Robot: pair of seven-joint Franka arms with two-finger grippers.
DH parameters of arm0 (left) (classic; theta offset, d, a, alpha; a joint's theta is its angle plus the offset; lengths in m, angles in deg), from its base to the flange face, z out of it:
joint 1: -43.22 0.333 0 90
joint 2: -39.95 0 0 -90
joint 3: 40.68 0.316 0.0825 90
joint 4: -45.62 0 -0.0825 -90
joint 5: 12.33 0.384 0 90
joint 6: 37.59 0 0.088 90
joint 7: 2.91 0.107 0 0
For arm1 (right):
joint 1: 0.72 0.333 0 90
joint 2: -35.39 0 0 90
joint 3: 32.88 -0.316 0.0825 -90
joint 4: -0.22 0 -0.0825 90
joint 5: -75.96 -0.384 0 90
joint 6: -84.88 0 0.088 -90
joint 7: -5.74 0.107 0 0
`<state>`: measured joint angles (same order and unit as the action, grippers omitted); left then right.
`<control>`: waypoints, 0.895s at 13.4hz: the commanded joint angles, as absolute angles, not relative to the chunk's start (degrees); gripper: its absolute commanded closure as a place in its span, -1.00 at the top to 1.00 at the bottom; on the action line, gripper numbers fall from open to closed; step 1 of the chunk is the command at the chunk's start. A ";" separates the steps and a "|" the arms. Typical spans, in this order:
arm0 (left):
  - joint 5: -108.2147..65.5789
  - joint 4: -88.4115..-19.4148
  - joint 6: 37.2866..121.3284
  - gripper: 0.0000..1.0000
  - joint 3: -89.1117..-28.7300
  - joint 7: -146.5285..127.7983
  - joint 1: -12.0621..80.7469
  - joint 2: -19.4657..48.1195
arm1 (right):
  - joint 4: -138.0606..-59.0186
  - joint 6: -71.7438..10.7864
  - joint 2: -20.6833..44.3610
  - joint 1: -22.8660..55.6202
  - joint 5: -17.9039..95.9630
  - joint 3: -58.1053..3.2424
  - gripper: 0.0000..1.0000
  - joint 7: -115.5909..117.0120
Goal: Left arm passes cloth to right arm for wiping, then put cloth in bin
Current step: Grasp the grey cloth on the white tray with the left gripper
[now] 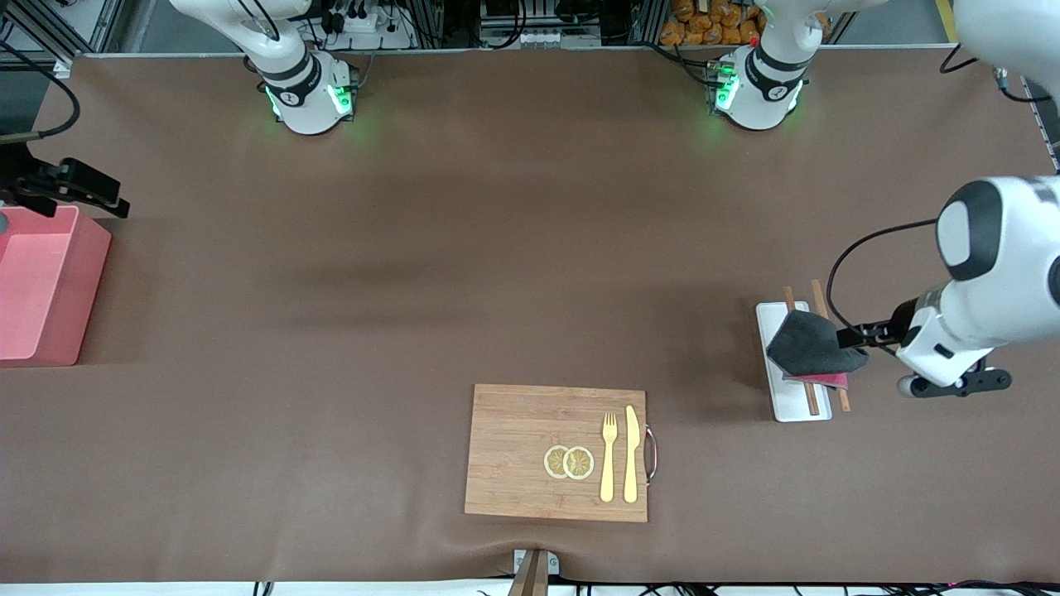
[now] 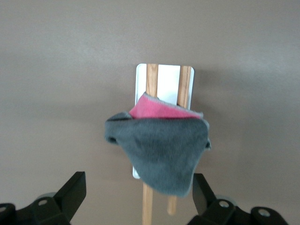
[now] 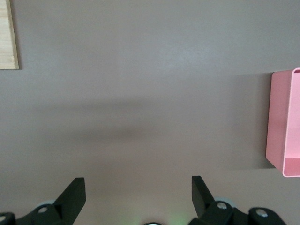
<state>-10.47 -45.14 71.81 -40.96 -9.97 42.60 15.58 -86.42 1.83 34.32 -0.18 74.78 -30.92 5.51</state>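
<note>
The charcoal-grey cloth with a red underside lies crumpled on two wooden chopsticks across a white tray at the left arm's end of the table. My left gripper is above it and open. In the left wrist view the cloth has its hanging corner between the wide-apart fingers, and nothing grips it. My right gripper hovers open by the pink bin at the right arm's end; its wrist view shows the bin's wall and bare table between the fingers.
A wooden cutting board lies near the front camera, mid-table, with two lemon slices, a yellow fork and a knife on it. The chopsticks stick out past one end of the tray.
</note>
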 commanded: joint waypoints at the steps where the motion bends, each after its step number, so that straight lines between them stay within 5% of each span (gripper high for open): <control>1: -8.55 -43.59 74.37 0.56 -41.12 -9.51 43.04 12.19 | -85.83 1.73 32.32 2.53 74.82 -30.60 1.00 5.74; 3: -8.72 -43.59 75.17 0.17 -41.12 -9.51 43.13 10.69 | -85.83 1.47 30.83 4.10 74.65 -30.60 1.00 5.57; 8: -9.43 -43.59 76.14 -0.09 -41.30 -9.68 44.10 9.01 | -84.68 -0.72 24.93 6.30 72.18 -30.60 1.00 5.22; 12: -10.38 -43.50 76.14 -0.11 -41.56 -10.39 43.83 8.84 | -84.68 -1.08 24.58 7.19 70.79 -30.60 1.00 7.49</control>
